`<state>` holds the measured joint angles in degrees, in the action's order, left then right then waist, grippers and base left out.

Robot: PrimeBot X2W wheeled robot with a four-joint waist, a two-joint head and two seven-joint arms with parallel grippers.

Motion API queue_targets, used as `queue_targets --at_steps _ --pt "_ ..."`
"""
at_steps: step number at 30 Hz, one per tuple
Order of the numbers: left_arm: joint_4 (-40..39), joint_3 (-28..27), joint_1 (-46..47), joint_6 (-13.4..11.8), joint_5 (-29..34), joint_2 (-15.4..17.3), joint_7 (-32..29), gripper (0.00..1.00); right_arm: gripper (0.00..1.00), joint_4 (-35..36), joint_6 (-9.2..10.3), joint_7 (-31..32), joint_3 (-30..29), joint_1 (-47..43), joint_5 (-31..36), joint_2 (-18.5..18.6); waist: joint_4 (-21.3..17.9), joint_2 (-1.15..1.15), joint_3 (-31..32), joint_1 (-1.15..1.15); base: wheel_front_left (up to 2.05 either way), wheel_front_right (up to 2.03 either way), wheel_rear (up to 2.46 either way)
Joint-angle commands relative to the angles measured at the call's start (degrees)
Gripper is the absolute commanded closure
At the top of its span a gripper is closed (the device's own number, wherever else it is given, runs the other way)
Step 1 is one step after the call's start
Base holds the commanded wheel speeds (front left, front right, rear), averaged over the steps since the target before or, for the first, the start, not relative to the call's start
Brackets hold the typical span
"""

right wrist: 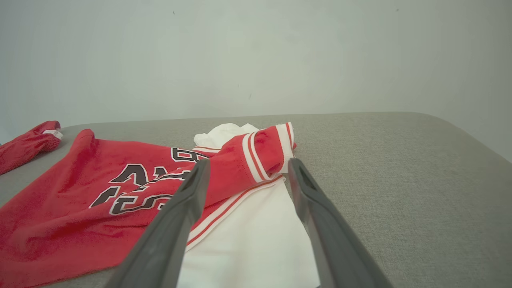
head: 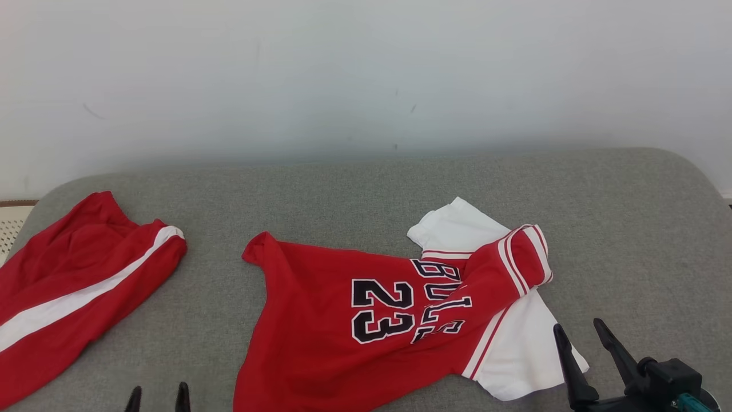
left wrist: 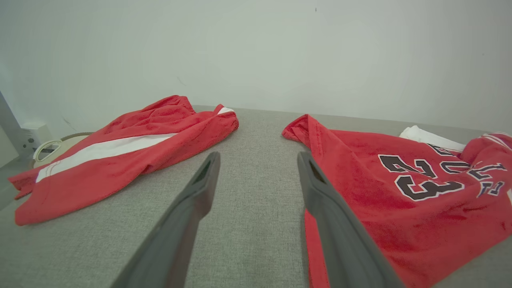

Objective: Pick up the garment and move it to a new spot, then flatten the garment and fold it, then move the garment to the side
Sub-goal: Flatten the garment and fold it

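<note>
Head view: my left gripper [head: 158, 399] and right gripper [head: 577, 329] were both wide open and empty, low at the near edge, likely staged either side for the first pickup. Between them the red jersey [head: 320, 320], number 23, lay crumpled on the grey cushion [head: 629, 229], its top folded over a white sleeve. Red shorts [head: 74, 280] lay apart, left.

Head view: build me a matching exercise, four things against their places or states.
1. jersey
2. red shorts
3. left gripper
4. right gripper

a. lower right, open, by the white sleeve
b. far left of the grey cushion
c. middle, rumpled, numbered 23
d. bottom edge, lower left, open

Pairs: 1-c, 2-b, 3-d, 4-a
</note>
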<state>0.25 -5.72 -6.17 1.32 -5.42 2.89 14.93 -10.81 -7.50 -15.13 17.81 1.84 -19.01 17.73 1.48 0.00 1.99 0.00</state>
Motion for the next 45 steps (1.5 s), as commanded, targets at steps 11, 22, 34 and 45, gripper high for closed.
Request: queue_targets --at_steps 11,22,34,45 --pt "7.9 6.8 0.8 3.3 -2.2 0.0 0.2 0.0 0.0 -7.7 0.02 3.9 1.2 3.4 -0.9 3.4 0.0 0.0 -0.7 0.0 0.0 0.0 0.0" --pt "16.1 10.3 3.6 3.9 -4.6 0.0 0.2 0.0 0.0 -19.8 0.02 5.1 1.2 8.6 -1.5 1.4 -0.7 0.0 -2.8 0.0 0.0 0.0 0.0" --pt "23.0 12.1 7.2 4.0 -4.6 0.0 0.2 0.0 0.0 -32.8 0.02 3.4 4.9 16.1 -3.7 -1.1 -1.4 0.0 -5.4 0.0 0.0 0.0 0.0" --pt "26.7 12.7 9.4 4.5 -5.8 0.0 0.2 1.0 1.0 -39.1 0.03 1.6 7.1 18.4 -5.4 -1.7 -1.2 0.0 -5.3 0.0 0.0 0.0 0.0"
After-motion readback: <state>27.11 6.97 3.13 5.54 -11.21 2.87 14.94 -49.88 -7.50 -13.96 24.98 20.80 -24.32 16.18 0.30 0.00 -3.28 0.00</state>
